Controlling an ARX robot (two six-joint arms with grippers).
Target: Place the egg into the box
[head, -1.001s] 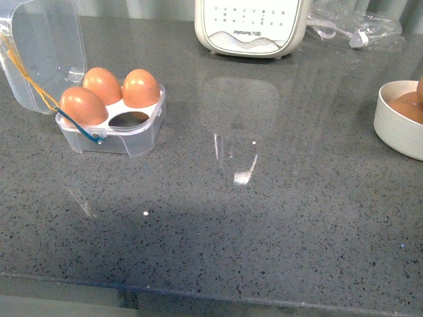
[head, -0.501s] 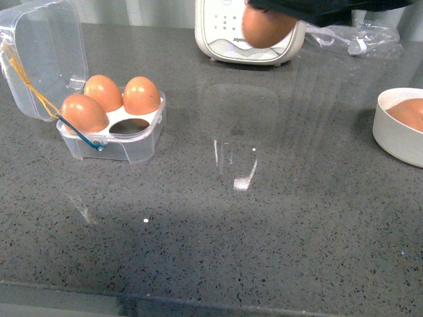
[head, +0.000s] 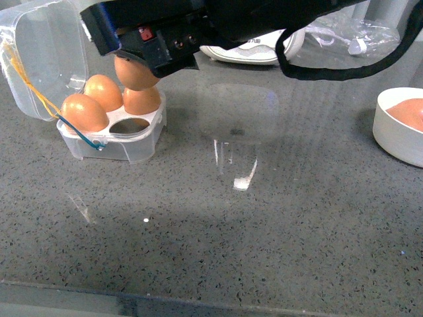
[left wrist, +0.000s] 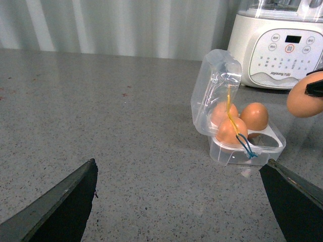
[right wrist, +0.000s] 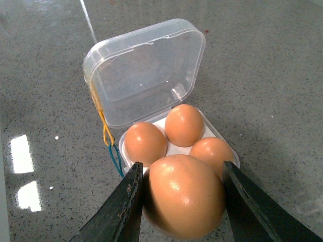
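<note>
Kitchen; speckled stone counter (left wrist: 101, 111); white Joyoung appliance (left wrist: 277, 60)

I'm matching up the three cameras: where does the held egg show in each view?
Front view: egg upper left, just above the box.
Left wrist view: egg at the picture's right edge, beside the box.
Right wrist view: egg bottom centre, large.
Shared landmark: the box's open clear lid.
</note>
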